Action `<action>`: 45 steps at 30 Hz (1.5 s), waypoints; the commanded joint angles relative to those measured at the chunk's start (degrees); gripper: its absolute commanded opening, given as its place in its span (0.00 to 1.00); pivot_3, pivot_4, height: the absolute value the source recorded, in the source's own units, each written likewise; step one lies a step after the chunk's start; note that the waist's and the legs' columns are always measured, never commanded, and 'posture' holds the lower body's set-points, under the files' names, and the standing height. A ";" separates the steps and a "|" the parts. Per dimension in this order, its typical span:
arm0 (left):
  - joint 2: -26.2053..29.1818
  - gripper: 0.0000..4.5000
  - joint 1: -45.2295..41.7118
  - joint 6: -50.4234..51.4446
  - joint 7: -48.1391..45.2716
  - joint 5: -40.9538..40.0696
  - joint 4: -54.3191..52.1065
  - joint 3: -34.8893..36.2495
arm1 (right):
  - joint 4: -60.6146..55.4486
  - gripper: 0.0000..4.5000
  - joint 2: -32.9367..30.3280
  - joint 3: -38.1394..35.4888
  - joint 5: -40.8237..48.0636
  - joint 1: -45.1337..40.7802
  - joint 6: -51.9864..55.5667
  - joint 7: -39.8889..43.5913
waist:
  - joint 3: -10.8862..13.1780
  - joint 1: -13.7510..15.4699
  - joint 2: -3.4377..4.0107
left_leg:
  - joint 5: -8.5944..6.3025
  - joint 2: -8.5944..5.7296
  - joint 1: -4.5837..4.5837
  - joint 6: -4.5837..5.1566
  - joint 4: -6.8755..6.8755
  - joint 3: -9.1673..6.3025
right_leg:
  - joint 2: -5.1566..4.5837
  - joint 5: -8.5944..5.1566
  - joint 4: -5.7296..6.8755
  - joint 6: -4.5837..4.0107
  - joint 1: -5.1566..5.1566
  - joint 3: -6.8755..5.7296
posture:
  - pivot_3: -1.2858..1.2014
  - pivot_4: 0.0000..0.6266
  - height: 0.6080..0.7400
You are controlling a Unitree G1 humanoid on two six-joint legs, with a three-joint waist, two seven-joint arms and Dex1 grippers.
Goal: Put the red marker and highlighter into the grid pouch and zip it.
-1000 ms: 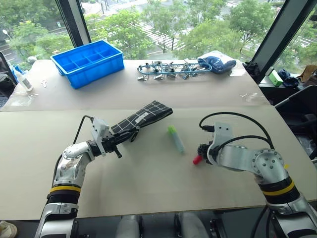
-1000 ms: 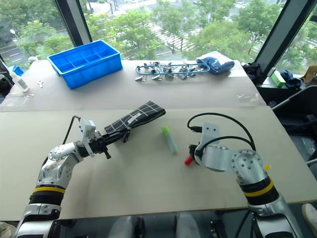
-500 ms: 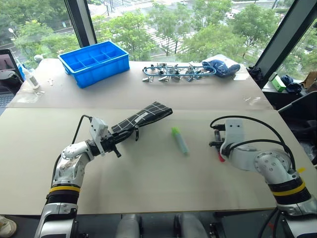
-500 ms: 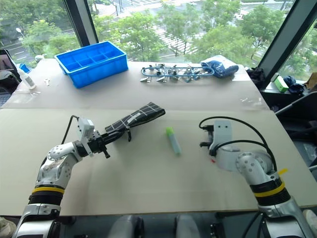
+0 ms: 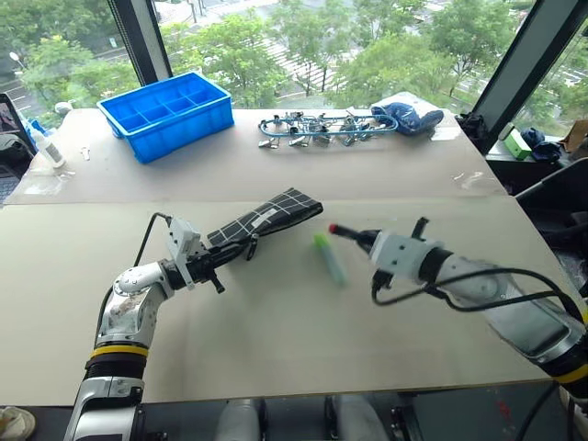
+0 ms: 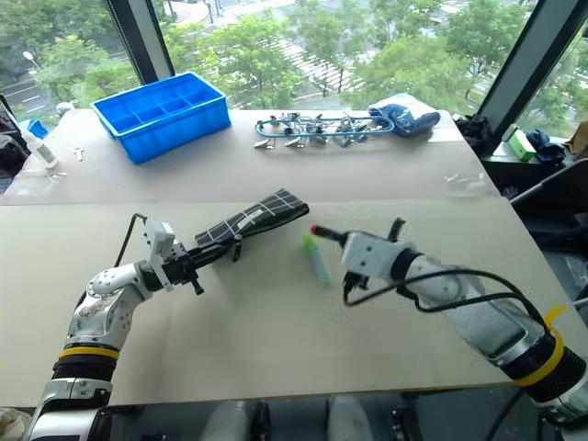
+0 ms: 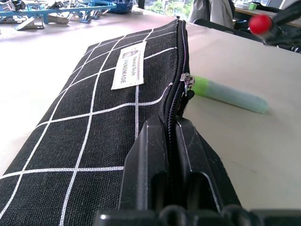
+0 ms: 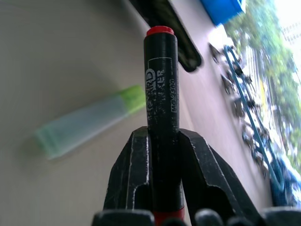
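Big windows with trees outside, beige bench (image 5: pixel 276 349) in front of me. My left pincer (image 5: pixel 223 262) is clamped tight on the near end of the grid pouch (image 5: pixel 266 218), right at the zipper edge; pouch is held up off the bench, angled away toward the right. My right pincer (image 5: pixel 367 242) grips the red marker (image 8: pixel 161 94), held up off the bench, one red end pointing toward the pouch. Highlighter (image 5: pixel 327 256) lies on the bench between pouch and right pincer, apart from both. Blue bin (image 5: pixel 165 115) and a pile of clips (image 5: pixel 317 129) sit at the far side.
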 commanded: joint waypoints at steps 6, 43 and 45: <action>0.57 0.00 -0.87 0.73 -0.98 -1.11 -2.32 0.20 | 11.19 0.10 12.73 -2.25 -15.91 -11.63 -3.06 3.01 | 0.01 -0.09 0.01 | 0.05 0.03 0.04 -0.10 0.01 0.32 | 0.07 -0.03 0.08 -0.07 0.00 -0.05 | 0.52 0.24 1.00; 1.25 0.00 -3.29 3.02 -2.32 -1.16 -3.24 0.02 | 23.67 0.10 28.52 -3.28 -32.21 -15.39 -14.53 4.92 | 0.03 -0.27 0.05 | 0.24 0.04 0.05 -0.42 0.00 0.45 | 0.09 -0.06 0.18 -0.12 -0.02 -0.09 | 0.52 0.24 1.00; 1.21 0.00 -3.41 3.07 -2.32 -1.13 -3.22 0.01 | 25.29 0.10 29.90 -1.70 -34.09 -15.77 -16.15 4.15 | 0.03 -0.27 0.05 | 0.25 0.03 0.05 -0.43 0.01 0.44 | 0.08 -0.06 0.19 -0.12 -0.02 -0.09 | 0.52 0.24 1.00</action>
